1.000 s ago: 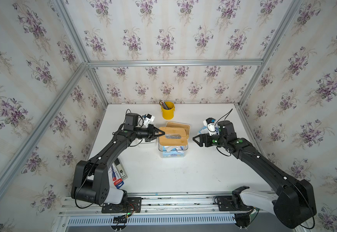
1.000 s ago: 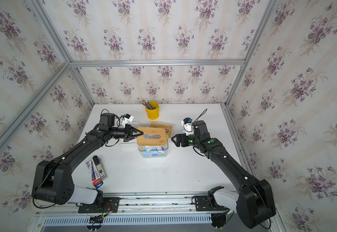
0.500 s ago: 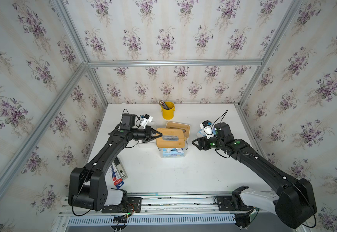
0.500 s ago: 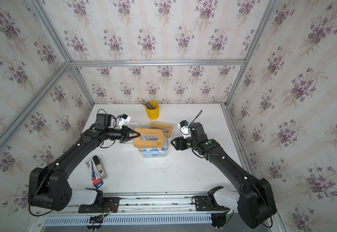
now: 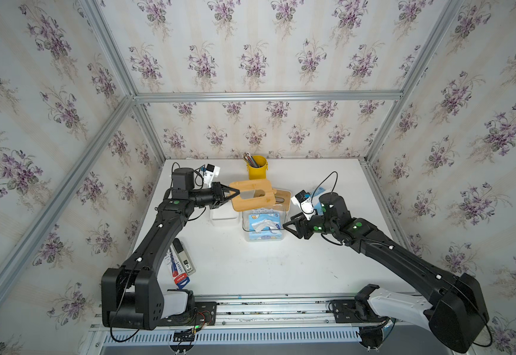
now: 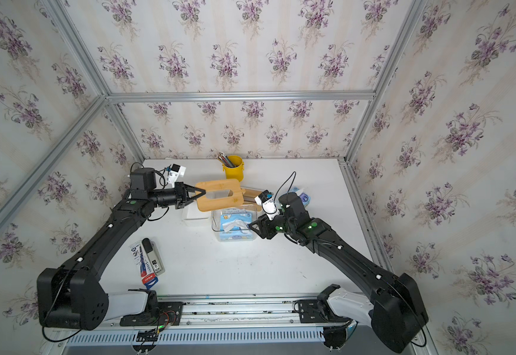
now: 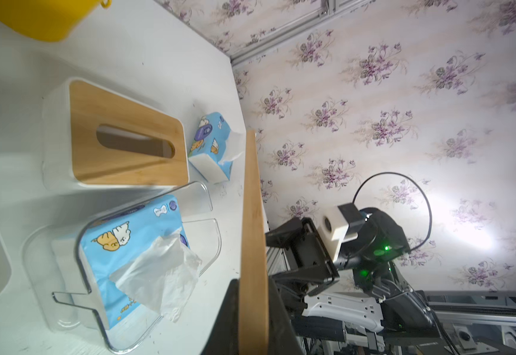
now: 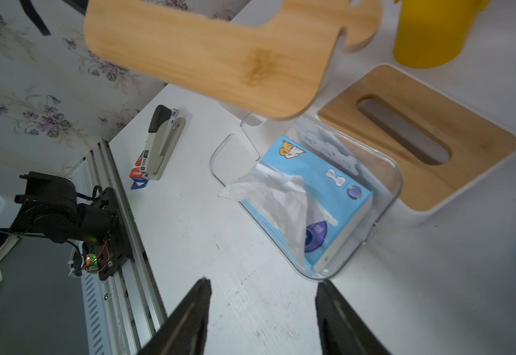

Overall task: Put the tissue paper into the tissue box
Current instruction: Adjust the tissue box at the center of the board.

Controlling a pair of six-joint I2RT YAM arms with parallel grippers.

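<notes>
A blue tissue paper pack [image 5: 264,226] [image 6: 235,226] lies inside the clear tissue box [image 5: 245,234] at mid-table, with a white sheet sticking up from it [image 7: 161,273] [image 8: 276,196]. My left gripper [image 5: 235,193] [image 7: 253,284] is shut on one end of the box's bamboo lid [image 5: 252,196] [image 8: 207,58], holding it in the air above and behind the box. My right gripper [image 5: 288,226] [image 8: 262,281] is open and empty, well above the table near the box's right end, with one fingertip [image 8: 322,284] near the box's corner.
A white tissue box with a bamboo lid [image 5: 282,196] [image 8: 419,138] stands just behind the clear one. Another blue tissue pack [image 7: 210,144] lies to its right. A yellow pencil cup [image 5: 256,167] is at the back, a white tray [image 5: 224,216] at the left, and a stapler [image 5: 182,256] at front left.
The left gripper has carried the bamboo lid up and toward the back left, uncovering the clear box. The right gripper has moved closer to the box and its jaws have narrowed.
</notes>
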